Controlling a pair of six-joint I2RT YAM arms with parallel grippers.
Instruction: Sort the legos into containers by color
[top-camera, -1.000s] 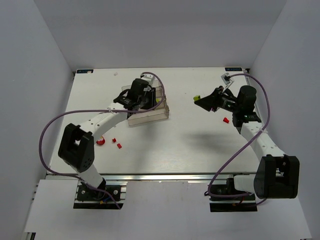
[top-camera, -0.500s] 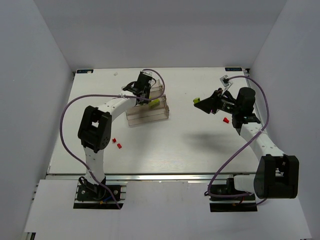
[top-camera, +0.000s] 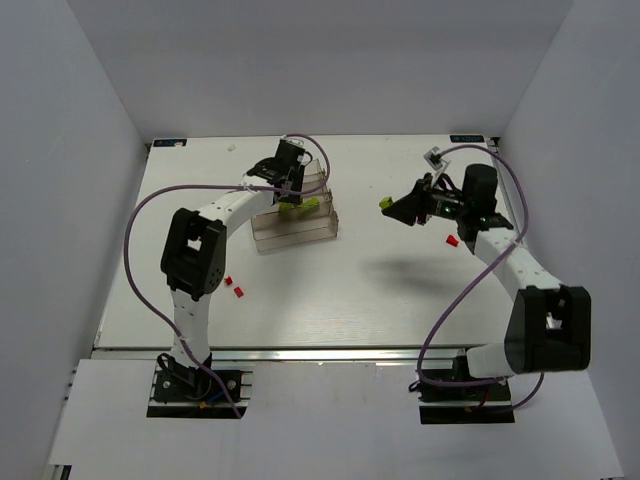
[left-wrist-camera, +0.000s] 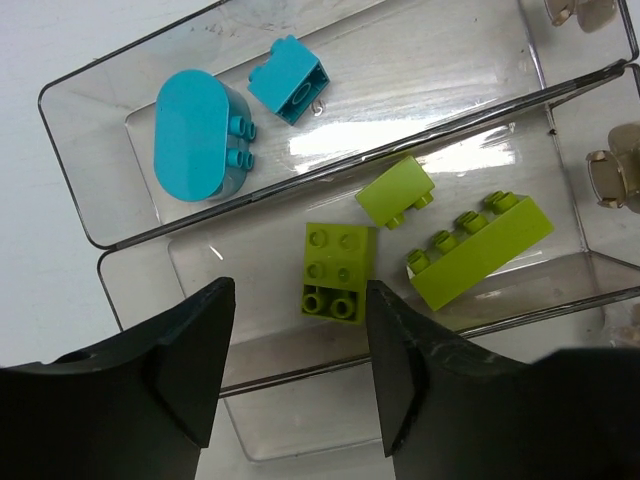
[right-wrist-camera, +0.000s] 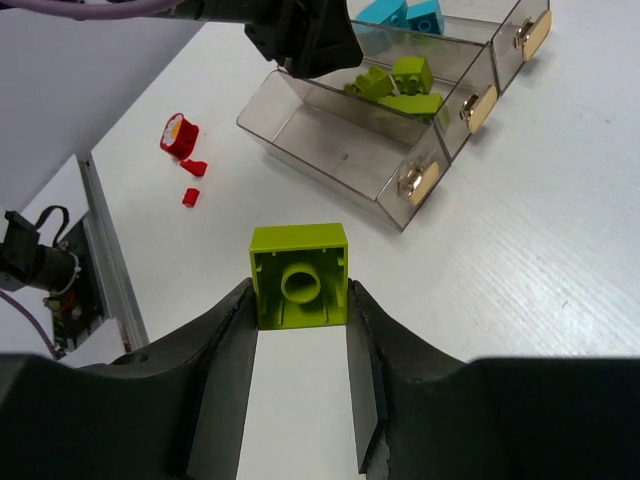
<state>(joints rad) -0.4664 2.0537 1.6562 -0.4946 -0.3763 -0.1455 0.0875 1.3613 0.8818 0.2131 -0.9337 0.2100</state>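
The left gripper (left-wrist-camera: 295, 292) hung open and empty above the rack's (left-wrist-camera: 130, 275) middle trough, where three lime-green legos (left-wrist-camera: 340, 270) lay. Well right of the rack, the right gripper (right-wrist-camera: 298, 300) pinched a lime-green square brick (right-wrist-camera: 299, 275). Red bits (top-camera: 239, 291), probably bricks, lay nearer than the rack.

From overhead, your left gripper (top-camera: 290, 192) covers the rack's (top-camera: 300, 236) far end. The green bricks (top-camera: 300, 207) in the rack are too small to tell apart, and the red bits (top-camera: 233, 285) near-left of the rack are too small to show a shape. From the left wrist, the fingers (left-wrist-camera: 190, 370) hide most of the rack's third trough (left-wrist-camera: 305, 425), and its right end runs off the frame. From the right wrist, the top edge cuts the rack's blue bricks (right-wrist-camera: 420, 15). Your right gripper (right-wrist-camera: 299, 292) hides the held brick's (right-wrist-camera: 299, 262) sides.
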